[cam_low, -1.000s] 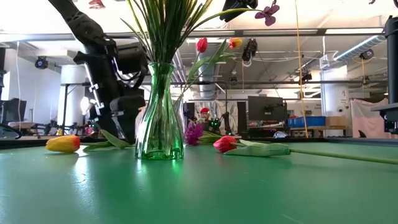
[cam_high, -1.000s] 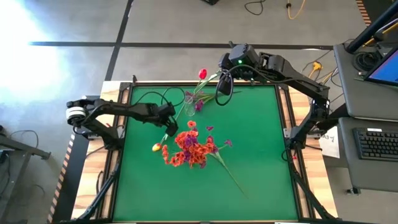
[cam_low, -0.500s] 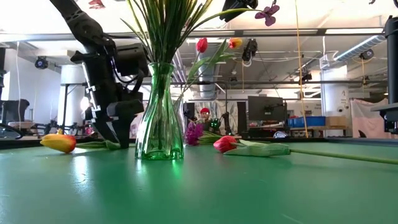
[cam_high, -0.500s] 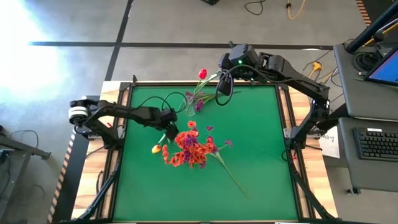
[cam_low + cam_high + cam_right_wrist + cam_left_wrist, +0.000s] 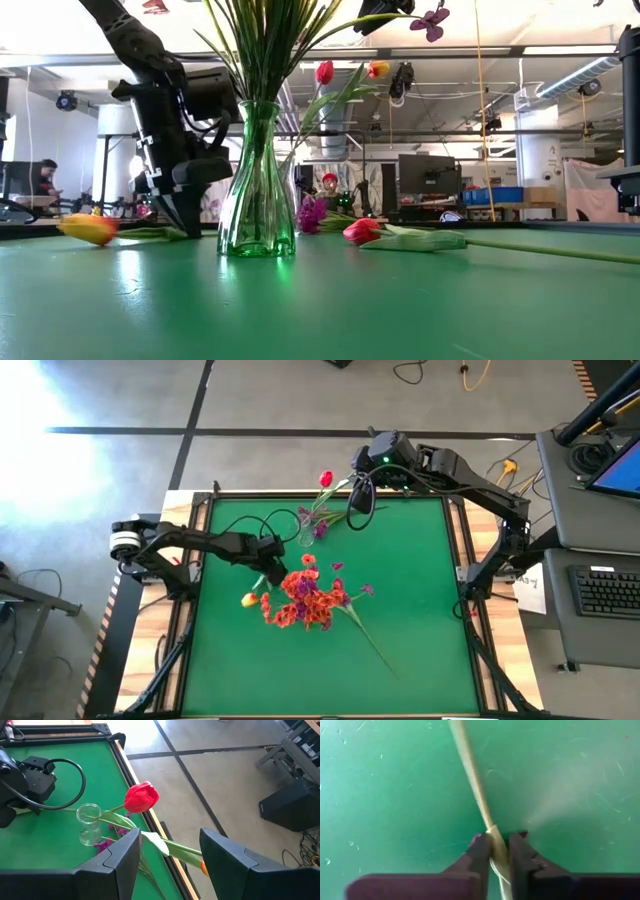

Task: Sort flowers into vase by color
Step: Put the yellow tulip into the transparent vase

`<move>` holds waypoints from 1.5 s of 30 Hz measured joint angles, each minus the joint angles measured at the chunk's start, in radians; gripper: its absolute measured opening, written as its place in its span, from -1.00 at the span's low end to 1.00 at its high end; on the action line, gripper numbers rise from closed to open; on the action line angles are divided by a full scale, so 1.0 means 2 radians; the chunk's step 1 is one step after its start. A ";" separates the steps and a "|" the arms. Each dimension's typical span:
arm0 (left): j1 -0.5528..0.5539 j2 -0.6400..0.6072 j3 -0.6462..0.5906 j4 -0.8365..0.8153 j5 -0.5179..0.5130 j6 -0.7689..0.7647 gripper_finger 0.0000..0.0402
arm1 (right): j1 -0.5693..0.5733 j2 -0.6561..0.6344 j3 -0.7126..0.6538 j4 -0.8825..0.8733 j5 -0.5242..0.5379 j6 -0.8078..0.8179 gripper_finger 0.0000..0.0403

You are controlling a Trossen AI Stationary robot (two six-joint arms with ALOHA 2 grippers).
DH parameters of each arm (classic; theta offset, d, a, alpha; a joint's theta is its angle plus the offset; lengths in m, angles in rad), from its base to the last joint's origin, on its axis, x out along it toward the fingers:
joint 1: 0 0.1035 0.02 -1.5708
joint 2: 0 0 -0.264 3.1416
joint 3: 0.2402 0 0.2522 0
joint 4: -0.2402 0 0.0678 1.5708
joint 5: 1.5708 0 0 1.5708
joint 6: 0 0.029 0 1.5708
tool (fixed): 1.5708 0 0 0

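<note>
Stem grasp, yellow tulip. The left gripper was pinched shut on the pale stem of the yellow tulip, its two dark fingers pressed to either side of the stem and low against the green table. The bloom lay on the cloth just outside the heap of orange-red and purple flowers, with the gripper up the stem from the bloom.

Handling note, as a judgement: the grip sat partway along a thin, limp stem, so a slow, straight lift would suit, keeping the bloom clear of the heap so that no neighbouring spray is dragged up with it.

Left arm: stretched from the table's left edge toward the middle, wrist bent downward, gripper at cloth level.

Right gripper: held near the far edge, fingers apart, with a green stem passing between them; whether they bore on it cannot be told.

Small clear vase: upright near the far edge, the red tulip leaning from it.
</note>
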 joint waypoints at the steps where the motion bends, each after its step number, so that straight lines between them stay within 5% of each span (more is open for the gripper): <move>1: 0.000 0.000 0.000 0.000 0.000 0.000 -0.93 | 0.000 0.000 0.000 0.000 0.000 0.000 -0.03; 11: 0.000 -0.006 0.031 -0.030 -0.003 0.052 -0.99 | 0.000 0.000 0.000 0.006 0.000 -0.009 -0.03; 23: 0.000 -0.050 0.127 -0.188 -0.103 0.135 -1.00 | 0.001 0.000 0.011 0.020 0.000 -0.019 -0.03; 37: -0.001 -0.166 0.128 -0.288 -0.047 0.162 -1.00 | 0.010 0.000 0.014 0.082 -0.036 -0.012 -0.03; 45: -0.002 -0.218 0.129 -0.302 -0.013 0.154 -1.00 | 0.020 0.004 0.014 0.128 -0.122 -0.002 -0.03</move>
